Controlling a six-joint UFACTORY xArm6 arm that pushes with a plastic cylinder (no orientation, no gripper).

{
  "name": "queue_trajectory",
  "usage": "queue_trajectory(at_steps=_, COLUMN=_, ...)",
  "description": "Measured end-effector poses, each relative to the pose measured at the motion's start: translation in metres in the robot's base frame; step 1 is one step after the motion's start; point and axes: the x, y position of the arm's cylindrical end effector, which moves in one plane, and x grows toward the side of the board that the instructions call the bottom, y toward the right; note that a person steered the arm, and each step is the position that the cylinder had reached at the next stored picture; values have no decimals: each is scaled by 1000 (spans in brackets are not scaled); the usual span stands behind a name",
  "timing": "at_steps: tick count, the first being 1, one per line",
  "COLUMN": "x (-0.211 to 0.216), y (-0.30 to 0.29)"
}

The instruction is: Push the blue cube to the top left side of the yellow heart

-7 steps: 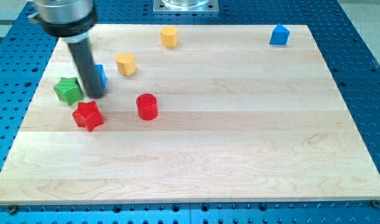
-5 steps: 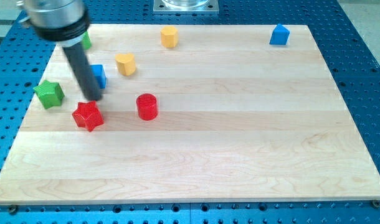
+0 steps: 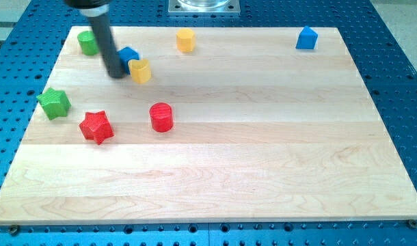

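Camera view takes in the whole wooden desk (image 3: 263, 157) on its blue perforated base, and the dark rod comes down near the desk's top left corner. No gripper on this arm, so there is nothing to be apart or together; my tip (image 3: 117, 74) sits just left of the blue cube (image 3: 129, 55). That cube touches the top left of the yellow heart (image 3: 140, 70) (they overlap in view). Along the left edge: green cylinder (image 3: 87, 42), green star (image 3: 55, 103), red star (image 3: 96, 126). Red cylinder (image 3: 161, 117) stands nearby. Top edge: a yellow block (image 3: 186, 40), and a blue block (image 3: 306, 38) toward the right corner.
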Motion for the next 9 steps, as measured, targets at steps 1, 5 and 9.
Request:
queue_trajectory(at_steps=1, x=32, y=-21)
queue_trajectory(at_steps=5, x=28, y=-59)
queue_trajectory(at_steps=9, x=119, y=79)
